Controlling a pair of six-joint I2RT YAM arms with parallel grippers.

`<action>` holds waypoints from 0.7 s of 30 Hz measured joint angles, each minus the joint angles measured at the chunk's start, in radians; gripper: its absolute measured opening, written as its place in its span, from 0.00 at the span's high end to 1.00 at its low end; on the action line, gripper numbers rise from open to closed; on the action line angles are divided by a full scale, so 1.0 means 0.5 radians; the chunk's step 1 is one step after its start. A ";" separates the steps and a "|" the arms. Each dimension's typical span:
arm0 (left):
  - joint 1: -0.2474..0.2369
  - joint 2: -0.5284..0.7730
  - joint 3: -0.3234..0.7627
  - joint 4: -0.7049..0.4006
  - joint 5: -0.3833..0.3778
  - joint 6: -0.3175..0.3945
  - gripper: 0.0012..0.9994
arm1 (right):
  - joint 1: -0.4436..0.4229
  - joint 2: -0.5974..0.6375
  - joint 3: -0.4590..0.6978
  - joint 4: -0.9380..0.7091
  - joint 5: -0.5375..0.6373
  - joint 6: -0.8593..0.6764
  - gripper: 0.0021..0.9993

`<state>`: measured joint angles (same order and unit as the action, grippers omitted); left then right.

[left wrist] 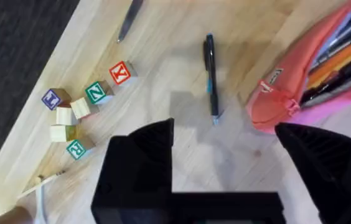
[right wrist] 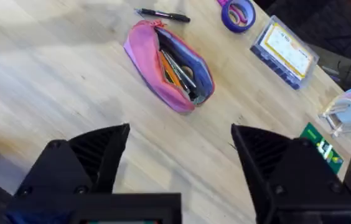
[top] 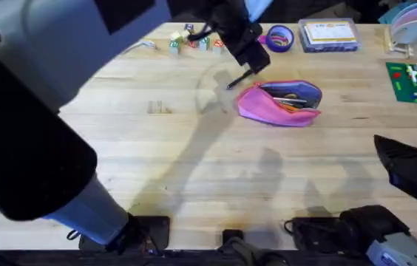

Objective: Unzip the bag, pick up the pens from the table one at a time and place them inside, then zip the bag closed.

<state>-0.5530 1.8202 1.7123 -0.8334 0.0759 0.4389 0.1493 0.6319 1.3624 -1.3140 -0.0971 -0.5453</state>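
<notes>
1. Pink bag (top: 279, 103) lies on the wooden surface (top: 194, 162) toward the far side, right of the middle, its zipper undone and its mouth gaping, with pens (right wrist: 177, 67) and an orange one already inside against the blue-grey lining.
2. One black pen (left wrist: 211, 74) lies on the surface just beside the bag's left end, not touching it.
3. My left pincer (left wrist: 225, 149) hangs above that pen, fingers spread wide and holding nothing.
4. My right pincer (right wrist: 178, 146) sits near my base, well apart from the bag, fingers likewise spread and empty.
5. Lettered wooden blocks (left wrist: 79, 106) cluster near the far edge, left of the pen.
6. Behind the bag sit a purple tape roll (top: 279, 38) and a clear box (top: 329, 35) with a yellow label.
</notes>
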 joint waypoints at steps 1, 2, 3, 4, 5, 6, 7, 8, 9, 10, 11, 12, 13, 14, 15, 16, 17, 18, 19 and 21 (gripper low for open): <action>0.028 0.000 0.000 0.010 0.038 0.000 0.01 | 0.000 0.000 0.000 0.000 0.000 0.000 0.00; 0.067 0.000 0.000 0.021 0.087 0.000 0.01 | 0.000 0.000 0.000 0.000 0.000 0.000 0.00; 0.099 0.000 0.000 0.032 0.130 -0.001 0.01 | 0.000 0.000 0.000 0.000 0.000 0.000 0.00; 0.137 0.000 0.000 0.046 0.178 -0.001 0.01 | 0.000 0.000 0.000 0.000 0.000 0.000 0.00; 0.172 0.000 0.000 0.059 0.227 0.000 0.01 | 0.000 0.000 0.000 0.000 0.000 0.000 0.00; 0.203 0.000 0.000 0.068 0.275 -0.001 0.01 | 0.000 0.000 0.000 0.000 0.000 0.000 0.00; 0.237 0.001 0.000 0.075 0.328 -0.001 0.01 | 0.000 0.000 0.000 0.000 0.000 0.000 0.00; 0.268 0.003 0.000 0.076 0.378 -0.001 0.01 | 0.000 0.000 0.000 0.000 0.000 0.000 0.00; 0.290 0.009 0.000 0.076 0.415 -0.001 0.01 | 0.000 0.000 0.000 0.000 0.000 0.000 0.00; 0.309 0.020 0.000 0.079 0.452 -0.001 0.01 | 0.000 0.000 0.000 0.000 0.000 0.000 0.00; 0.320 0.035 0.000 0.083 0.476 -0.001 0.01 | 0.000 0.000 0.000 0.000 0.000 0.000 0.00; 0.326 0.061 0.000 0.089 0.502 -0.001 0.01 | 0.000 0.000 0.000 0.000 0.000 0.000 0.00; 0.326 0.085 0.000 0.093 0.516 -0.001 0.01 | 0.000 0.000 0.000 0.000 0.000 0.000 0.00; 0.326 0.115 0.000 0.100 0.534 -0.001 0.01 | 0.000 0.000 0.000 0.000 0.000 0.000 0.00; 0.325 0.149 0.000 0.116 0.549 -0.001 0.01 | 0.000 0.000 0.000 0.000 0.000 0.000 0.00; 0.323 0.189 0.000 0.135 0.559 -0.001 0.01 | 0.000 0.000 0.000 0.000 0.000 0.000 0.00; 0.321 0.222 0.000 0.156 0.566 -0.001 0.01 | 0.000 0.000 0.000 0.000 0.000 0.000 0.00; 0.318 0.257 0.000 0.184 0.576 -0.001 0.01 | 0.000 0.000 0.000 0.000 0.000 0.000 0.00; 0.318 0.287 0.000 0.214 0.581 -0.002 0.01 | 0.000 0.000 0.000 0.000 0.000 0.000 0.00; 0.318 0.341 0.000 0.267 0.590 -0.016 0.01 | 0.000 0.001 0.000 0.000 0.000 0.000 0.00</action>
<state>-0.3939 1.9905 1.7123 -0.7001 0.3710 0.4309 0.1493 0.6323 1.3624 -1.3140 -0.0971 -0.5453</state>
